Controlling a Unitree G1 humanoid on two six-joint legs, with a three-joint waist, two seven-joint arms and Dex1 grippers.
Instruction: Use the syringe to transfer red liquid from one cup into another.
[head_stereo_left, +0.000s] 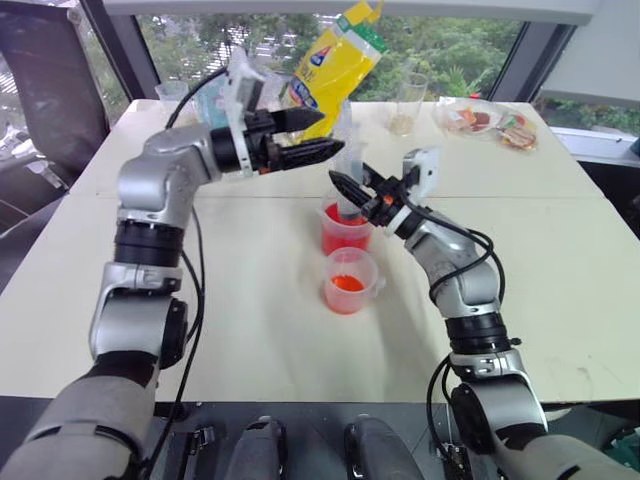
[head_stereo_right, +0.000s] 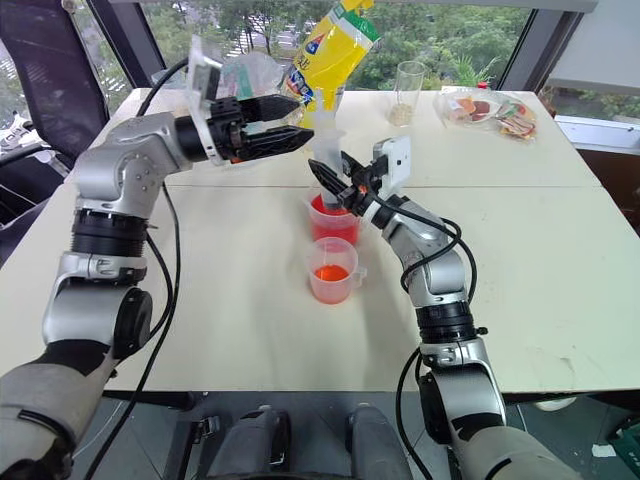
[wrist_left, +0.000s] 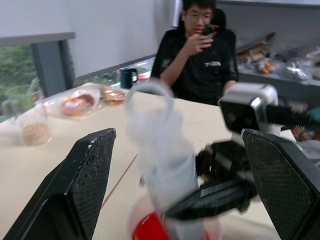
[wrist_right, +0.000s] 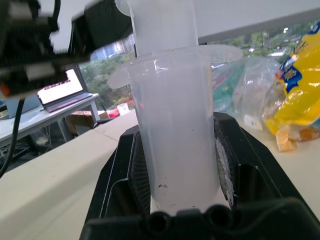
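The syringe (head_stereo_left: 352, 165) stands upright, its lower end down in the larger clear cup (head_stereo_left: 345, 235), which holds red liquid (head_stereo_right: 332, 216). My right gripper (head_stereo_left: 350, 191) is shut on the syringe's barrel (wrist_right: 175, 135) just above that cup's rim. My left gripper (head_stereo_left: 328, 131) is open, level with the syringe's top and just to its left, not touching it. In the left wrist view the blurred plunger top (wrist_left: 150, 100) stands beyond the two spread fingers (wrist_left: 85, 175). A shorter clear cup (head_stereo_left: 350, 282) with an orange-red bottom stands just in front of the larger one.
A yellow bag (head_stereo_left: 335, 55) stands behind the cups. A glass with grains (head_stereo_left: 408, 105) and snack packets (head_stereo_left: 490, 122) lie at the table's far right. A seated person (wrist_left: 205, 55) holding a phone is beyond the table (head_stereo_left: 560, 300). A dark chair (head_stereo_left: 50, 90) is at the left.
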